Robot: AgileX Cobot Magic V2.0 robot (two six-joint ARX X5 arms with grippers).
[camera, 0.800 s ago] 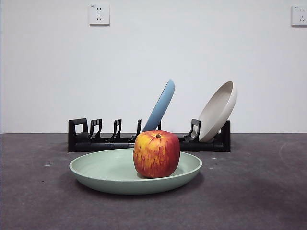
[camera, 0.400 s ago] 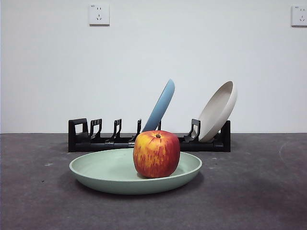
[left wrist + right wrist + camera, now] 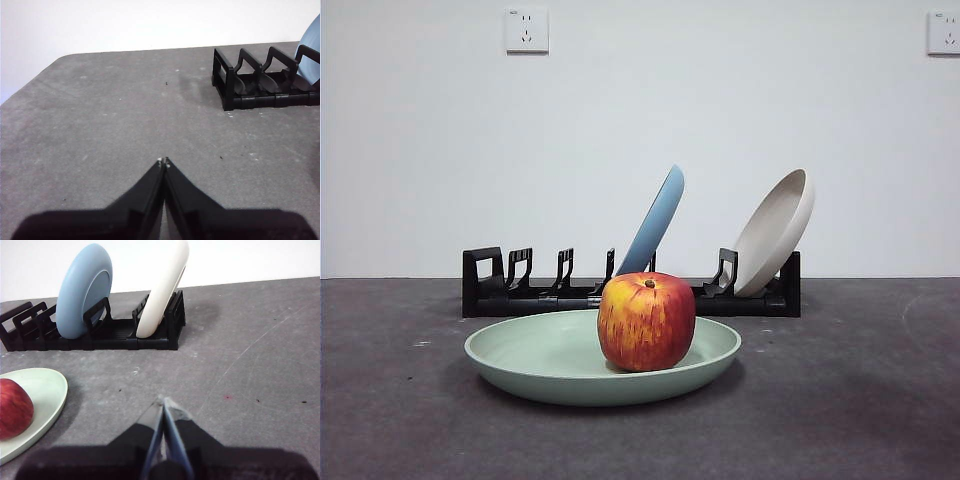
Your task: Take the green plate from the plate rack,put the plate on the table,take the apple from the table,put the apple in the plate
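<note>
Both pairs of jaws are pressed together with nothing between them: the left gripper [image 3: 163, 161] is held over bare table [image 3: 100, 125] near the empty end of the plate rack [image 3: 260, 82], and the right gripper [image 3: 163, 401] is held over the table just beside the green plate [image 3: 42, 390]. No arm is seen in the front view.

The task appears to be finished, so the step in hand is judged to be only a clean retreat. It would be done well if both arms were kept clear of the plate's rim and raised rather than swept sideways, so that the apple [image 3: 646, 321] is not nudged and rolled.

The green plate [image 3: 550, 355] is laid flat on the table in front of the rack, and the apple is seated upright in it, somewhat off centre. Two other plates are held in the rack [image 3: 520, 285]: a blue plate [image 3: 655, 222] leaned in a middle slot and a beige plate [image 3: 775, 232] at one end. The remaining slots are seen to be empty.
</note>
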